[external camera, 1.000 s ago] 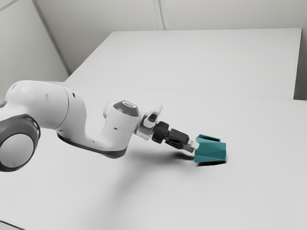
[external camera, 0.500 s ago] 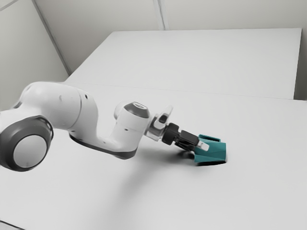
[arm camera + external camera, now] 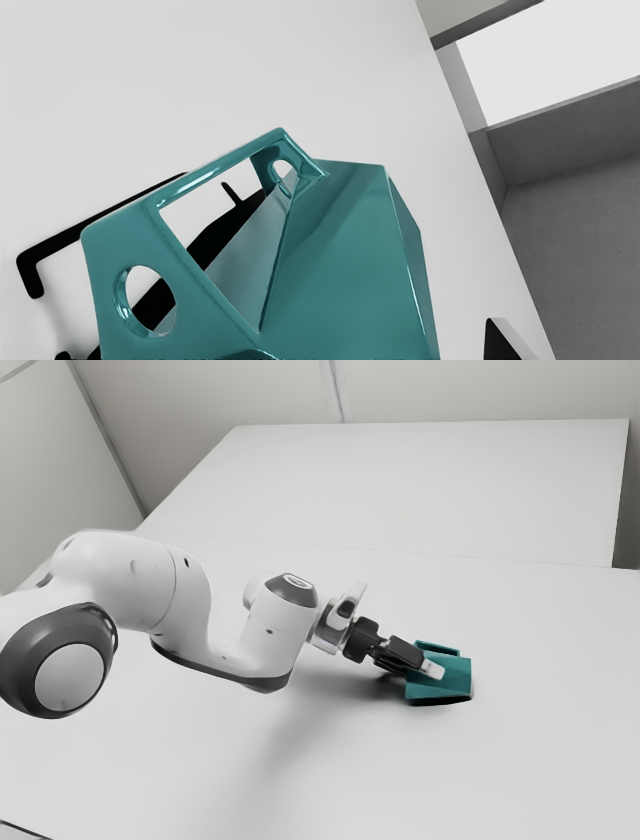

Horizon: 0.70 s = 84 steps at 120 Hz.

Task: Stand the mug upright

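My gripper (image 3: 432, 669) reaches down at a slant to the teal mug (image 3: 455, 676), one pale fingertip overlapping the mug's near side in the exterior view. The angular mug lies on its side on the table, its handle (image 3: 438, 647) toward the far side. In the wrist view the mug's body (image 3: 345, 260) and the handle (image 3: 200, 180) with its round hole lie between the sides of the open gripper (image 3: 282, 352). One finger (image 3: 500, 342) stands off from the mug's flank with a gap; the other side is mostly hidden.
The white table (image 3: 540, 760) extends around the mug, with a raised-looking white panel (image 3: 430, 480) behind it. In the wrist view the table's edge runs past the mug's far side, with grey floor (image 3: 575, 225) beyond.
My gripper has moved toward the exterior view's right, from beside the mug to overlapping it, then slightly lower. The mug has kept its place.
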Tool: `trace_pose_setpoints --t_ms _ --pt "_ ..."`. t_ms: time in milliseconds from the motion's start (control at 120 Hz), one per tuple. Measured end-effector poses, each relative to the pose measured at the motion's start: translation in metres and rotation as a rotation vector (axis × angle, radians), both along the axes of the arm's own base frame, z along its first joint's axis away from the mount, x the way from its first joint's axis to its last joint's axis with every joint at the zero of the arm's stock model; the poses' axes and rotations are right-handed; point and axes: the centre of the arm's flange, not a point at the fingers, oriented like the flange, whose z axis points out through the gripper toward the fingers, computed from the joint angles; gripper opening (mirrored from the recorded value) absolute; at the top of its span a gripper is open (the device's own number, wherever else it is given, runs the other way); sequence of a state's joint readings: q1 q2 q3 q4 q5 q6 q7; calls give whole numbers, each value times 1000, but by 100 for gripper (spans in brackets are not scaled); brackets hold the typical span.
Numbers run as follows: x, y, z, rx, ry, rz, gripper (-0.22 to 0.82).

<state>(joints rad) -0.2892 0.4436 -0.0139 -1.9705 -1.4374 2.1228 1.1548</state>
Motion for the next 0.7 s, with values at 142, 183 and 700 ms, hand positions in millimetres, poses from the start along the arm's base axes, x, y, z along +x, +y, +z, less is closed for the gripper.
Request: trace_pose_setpoints --t_ms 142,183,700 --pt "0 1 0 1 1 2 6" --pt "0 0 0 1 1 2 1" --pt "-1 -5 40 -1 -58 -17 -17"
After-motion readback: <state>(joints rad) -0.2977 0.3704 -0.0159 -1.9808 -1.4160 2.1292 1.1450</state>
